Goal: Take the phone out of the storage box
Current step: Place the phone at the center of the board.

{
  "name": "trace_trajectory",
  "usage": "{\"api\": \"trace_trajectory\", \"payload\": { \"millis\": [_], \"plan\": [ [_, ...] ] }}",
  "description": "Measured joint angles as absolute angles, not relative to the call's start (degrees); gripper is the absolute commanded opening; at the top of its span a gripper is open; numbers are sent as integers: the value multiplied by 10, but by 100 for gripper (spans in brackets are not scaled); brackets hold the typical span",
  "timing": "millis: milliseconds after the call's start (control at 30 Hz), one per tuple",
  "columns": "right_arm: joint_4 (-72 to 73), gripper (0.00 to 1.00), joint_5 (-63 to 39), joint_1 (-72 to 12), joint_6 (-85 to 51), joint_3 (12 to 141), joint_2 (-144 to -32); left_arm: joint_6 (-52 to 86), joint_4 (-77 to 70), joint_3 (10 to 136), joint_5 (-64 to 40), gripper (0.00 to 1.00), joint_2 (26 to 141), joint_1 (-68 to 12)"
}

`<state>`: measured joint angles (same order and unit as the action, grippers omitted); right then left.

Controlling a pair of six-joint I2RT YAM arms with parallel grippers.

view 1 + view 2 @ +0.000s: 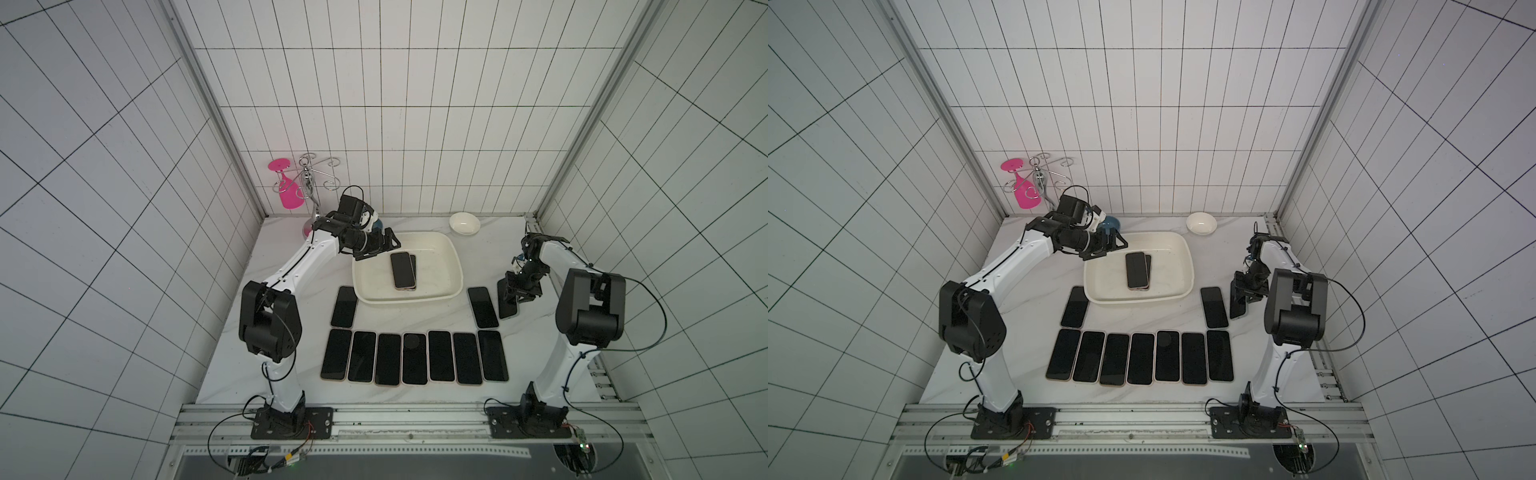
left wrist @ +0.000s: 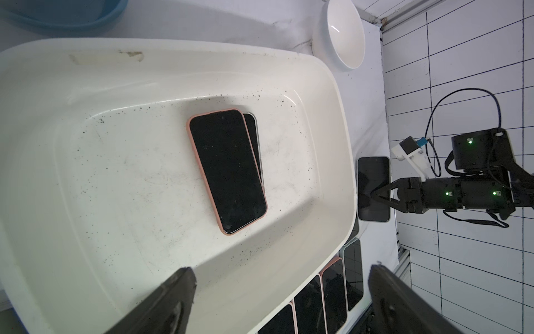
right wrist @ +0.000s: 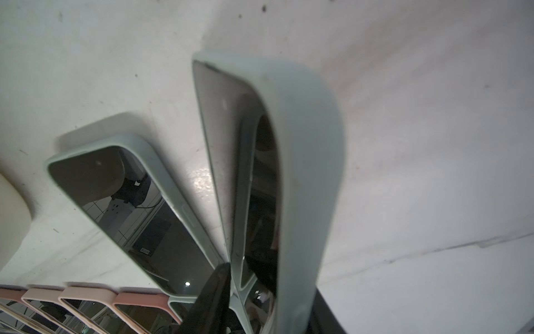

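A white marble-patterned table [image 1: 528, 345] carries everything. Near its back edge sit a cream storage box [image 1: 407, 300], a small white bowl [image 1: 464, 223] towards the right corner, a blue bowl [image 1: 1111, 225] by the box's far left corner, and a wire glass stand [image 1: 309, 183] in the left corner. Seven dark phones lie side by side, screens up, in a row [image 1: 414, 359] along the front. One more phone [image 1: 344, 306] lies at the box's near left corner, another [image 1: 483, 307] at its near right. Just beside that one, a pale-cased phone [image 1: 509, 309] stands tilted on edge.
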<state>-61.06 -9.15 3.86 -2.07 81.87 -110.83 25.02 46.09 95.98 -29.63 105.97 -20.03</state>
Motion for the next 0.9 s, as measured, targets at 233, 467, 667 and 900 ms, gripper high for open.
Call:
{"api": "trace_trajectory", "payload": {
  "millis": [233,467,667,900],
  "plan": [
    [-602,45,-87,62,-32,819,-1139,250,462,952,-293,98,1060,-200],
    [-601,47,-88,68,-39,830,-1158,248,463,952,-283,98,1060,-199],
    [-583,48,-99,91,-60,832,-1157,248,465,951,-275,98,1060,-198],
    [-564,48,-135,113,-74,879,-1190,248,465,936,-267,98,1060,-198]
  ]
}}
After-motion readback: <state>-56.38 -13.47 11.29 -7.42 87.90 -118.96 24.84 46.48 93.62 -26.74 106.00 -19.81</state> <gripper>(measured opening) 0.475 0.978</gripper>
